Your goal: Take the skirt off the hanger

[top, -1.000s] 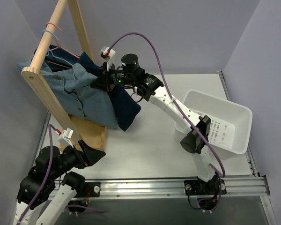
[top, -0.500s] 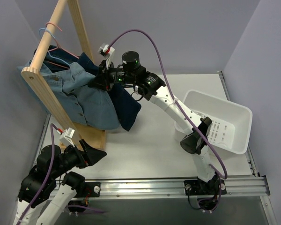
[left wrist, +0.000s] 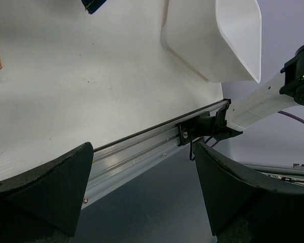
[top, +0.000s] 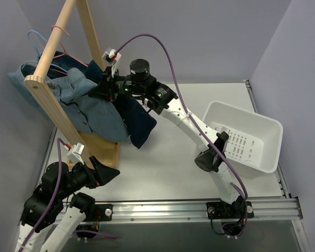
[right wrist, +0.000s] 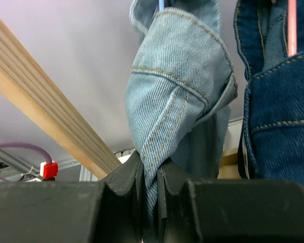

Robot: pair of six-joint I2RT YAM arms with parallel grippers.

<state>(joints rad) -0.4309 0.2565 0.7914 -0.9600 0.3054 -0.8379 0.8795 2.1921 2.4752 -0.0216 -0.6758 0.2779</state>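
Note:
A light blue denim skirt [top: 92, 105] is on a blue hanger [top: 35, 38] by the wooden rack [top: 52, 44] at the back left. A darker blue denim garment [top: 136, 118] hangs beside it on a pink hanger [top: 73, 54]. My right gripper [top: 102, 90] is shut on a fold of the light skirt; the pinched fold [right wrist: 162, 152] shows between its fingers [right wrist: 121, 177] in the right wrist view, with the dark garment [right wrist: 278, 126] to the right. My left gripper [top: 102, 176] is open and empty, low at the near left by the rack's base.
A white plastic bin [top: 247, 134] stands on the table at the right, also in the left wrist view [left wrist: 213, 40]. A metal rail [top: 199, 207] runs along the near edge. The rack's wooden base [top: 102, 149] sits at the left.
My right gripper has moved left toward the rack with the light skirt in it. The skirt has bunched up and its hanger has come off the bar to the left. The left arm has not moved.

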